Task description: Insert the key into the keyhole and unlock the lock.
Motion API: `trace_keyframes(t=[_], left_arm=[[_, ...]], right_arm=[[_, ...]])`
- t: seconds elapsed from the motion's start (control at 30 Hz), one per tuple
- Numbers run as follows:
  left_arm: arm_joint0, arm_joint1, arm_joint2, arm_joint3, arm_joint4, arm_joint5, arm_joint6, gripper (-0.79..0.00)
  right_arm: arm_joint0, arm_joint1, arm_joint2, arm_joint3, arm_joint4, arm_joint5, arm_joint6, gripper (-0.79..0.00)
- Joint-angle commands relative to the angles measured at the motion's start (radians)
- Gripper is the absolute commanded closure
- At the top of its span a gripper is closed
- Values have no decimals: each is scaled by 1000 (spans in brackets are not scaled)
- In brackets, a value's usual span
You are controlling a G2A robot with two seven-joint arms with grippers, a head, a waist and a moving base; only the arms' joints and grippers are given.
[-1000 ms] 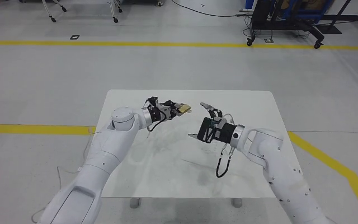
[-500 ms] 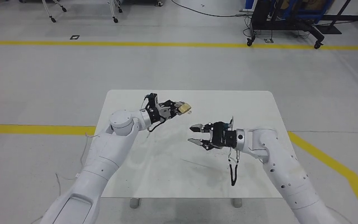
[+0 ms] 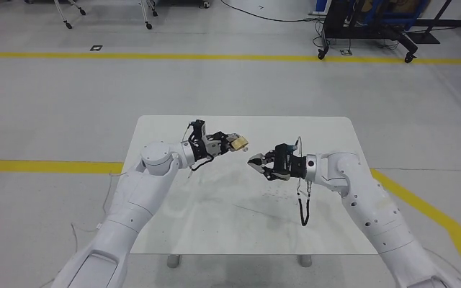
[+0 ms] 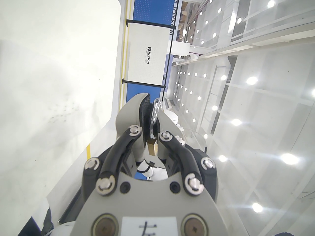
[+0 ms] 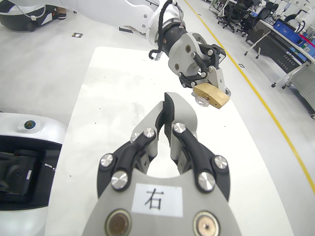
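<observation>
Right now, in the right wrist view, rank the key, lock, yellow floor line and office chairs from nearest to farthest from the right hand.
1. Key, sticking out toward the right hand.
2. Lock, in the left hand.
3. Yellow floor line, beyond the table.
4. Office chairs, far back.

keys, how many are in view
1: the key sticks out of the lock, which the left gripper holds above the table. Others may be hidden.

Overhead looks down; close wrist views share lock (image 5: 213, 95).
</observation>
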Motion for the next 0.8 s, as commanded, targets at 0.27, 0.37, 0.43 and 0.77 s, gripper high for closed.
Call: trace_keyframes(t=[0.27,0.37,0.43,0.77], left_arm=[[-10,-3,20,9,20,-6,-42,0],[-15,-3,25,14,29,-4,-54,0],[-17,-3,26,17,31,-3,-60,0],[-22,-2,30,23,37,-8,-95,0]], right_arm=[[31,6,-23,-1,31,0,50,0],[45,6,-34,7,45,0,65,0],[52,5,-40,10,51,0,75,0],[81,0,-68,25,67,3,105,0]])
